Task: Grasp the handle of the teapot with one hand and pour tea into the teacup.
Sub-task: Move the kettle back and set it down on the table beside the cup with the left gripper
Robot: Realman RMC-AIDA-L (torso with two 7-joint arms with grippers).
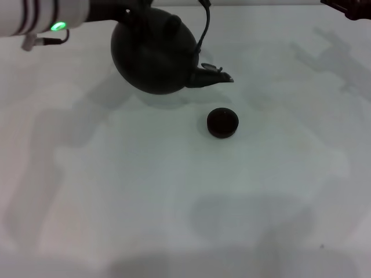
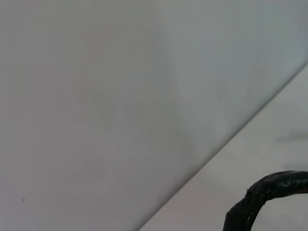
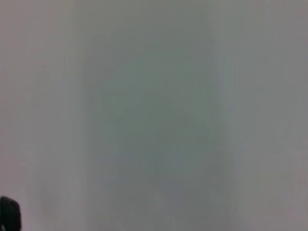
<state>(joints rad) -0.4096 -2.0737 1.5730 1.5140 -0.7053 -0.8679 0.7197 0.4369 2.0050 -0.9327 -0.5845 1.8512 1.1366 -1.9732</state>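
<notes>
The large round dark brown-black teapot hangs lifted at the far left-centre of the white matte table, tipped so that its short curved spout points toward the robot's right and slightly downward. Its body is smooth, bulbous and dull in finish, with a small rounded knob on the lid. The thin arched overhead handle rises past the top edge of the head view, so its grip point is hidden there; in the left wrist view a dark, wrapped, slightly glossy length of the same handle curves in at one corner. The small round dark brown handleless teacup stands upright on the table, below and just left of the spout tip, apart from it — low, squat, with a plain rim. No liquid can be made out between spout and cup. The left arm, a white cylinder with dark bands and a green light, reaches in from the upper left toward the pot; its gripper is closed on the pot's handle. The right arm shows only as a dark edge at the upper right corner, well apart from the pot — its gripper is open.
</notes>
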